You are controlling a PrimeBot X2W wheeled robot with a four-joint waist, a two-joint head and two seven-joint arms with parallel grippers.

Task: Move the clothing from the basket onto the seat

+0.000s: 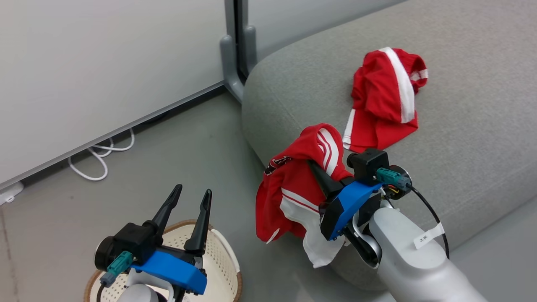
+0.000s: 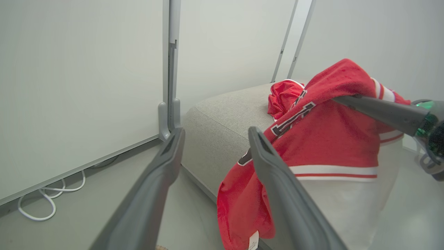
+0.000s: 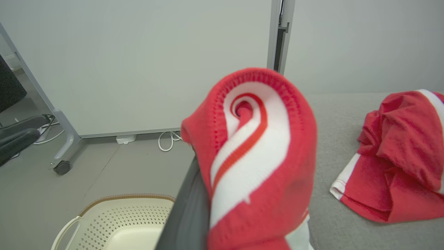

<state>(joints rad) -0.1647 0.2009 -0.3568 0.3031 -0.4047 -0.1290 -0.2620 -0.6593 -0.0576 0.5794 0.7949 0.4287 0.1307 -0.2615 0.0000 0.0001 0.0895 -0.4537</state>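
One red garment with white stripes [image 1: 388, 98] [image 3: 399, 170] lies crumpled on the grey seat [image 1: 461, 126]. The lettered red garment [image 1: 293, 184] [image 2: 322, 139] [image 3: 256, 166] hangs from my right gripper [image 1: 314, 165], which is shut on it beside the seat's front corner, the cloth draped over the fingers. My left gripper [image 1: 193, 195] [image 2: 215, 133] stands open and holds nothing, just above the cream basket [image 1: 222, 260] [image 3: 114, 222] on the floor. What I see of the basket's inside holds no clothing.
A white partition panel [image 1: 105, 63] with a grey foot [image 1: 233, 63] stands behind the seat's corner. White cable [image 1: 100, 157] loops on the grey floor under the panel. A castor [image 3: 62, 167] and a dark chair part [image 3: 17, 137] sit far left in the right wrist view.
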